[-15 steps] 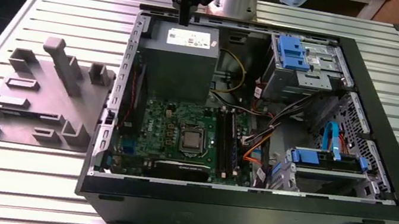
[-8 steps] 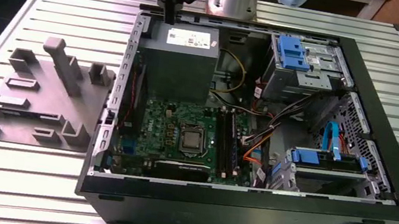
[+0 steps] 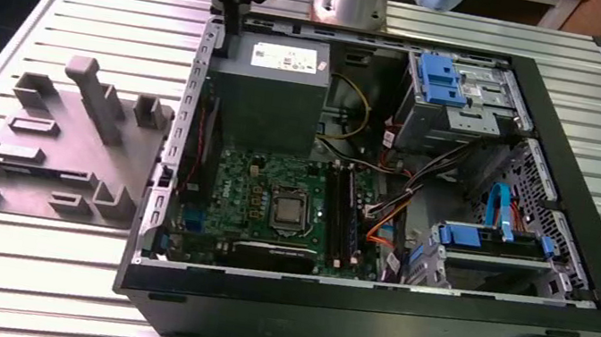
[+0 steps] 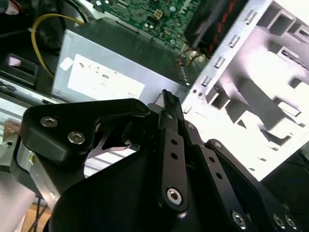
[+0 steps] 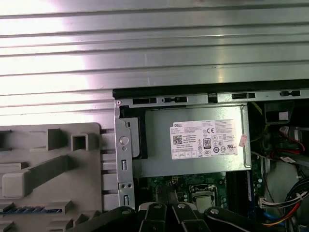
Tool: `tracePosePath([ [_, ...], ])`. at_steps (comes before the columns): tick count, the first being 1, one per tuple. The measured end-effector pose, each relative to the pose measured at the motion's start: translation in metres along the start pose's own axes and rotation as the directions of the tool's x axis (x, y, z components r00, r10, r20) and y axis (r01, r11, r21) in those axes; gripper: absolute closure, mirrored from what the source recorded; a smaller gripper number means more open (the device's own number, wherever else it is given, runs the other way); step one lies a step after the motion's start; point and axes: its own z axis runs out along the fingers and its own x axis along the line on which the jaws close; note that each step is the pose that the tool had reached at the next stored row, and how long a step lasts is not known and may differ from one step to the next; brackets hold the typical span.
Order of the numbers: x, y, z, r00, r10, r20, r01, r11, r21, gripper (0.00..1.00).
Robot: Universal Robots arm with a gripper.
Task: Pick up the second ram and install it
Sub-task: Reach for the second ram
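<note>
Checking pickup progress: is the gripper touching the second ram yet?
Apart. In the first wrist view the second ram sits in the grey fixture, while the gripper hangs beyond the case wall.

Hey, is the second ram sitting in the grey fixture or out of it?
In: in the first wrist view the second ram lies in a slot of the grey fixture, apart from the gripper.

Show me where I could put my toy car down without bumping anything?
The bare table slats between the grey fixture and the table's near edge, at the exterior view's left, are free, and so are those beyond it. Inside the computer case is crowded with the power supply, green board and cables.
</note>
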Motion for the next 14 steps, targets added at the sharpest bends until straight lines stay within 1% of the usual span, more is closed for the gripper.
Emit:
tracePosePath([
  [14, 0.0358, -0.0028, 0.0027, 1.0, 0.0, 0.0001, 0.0, 1.0, -0.0001, 0.9],
])
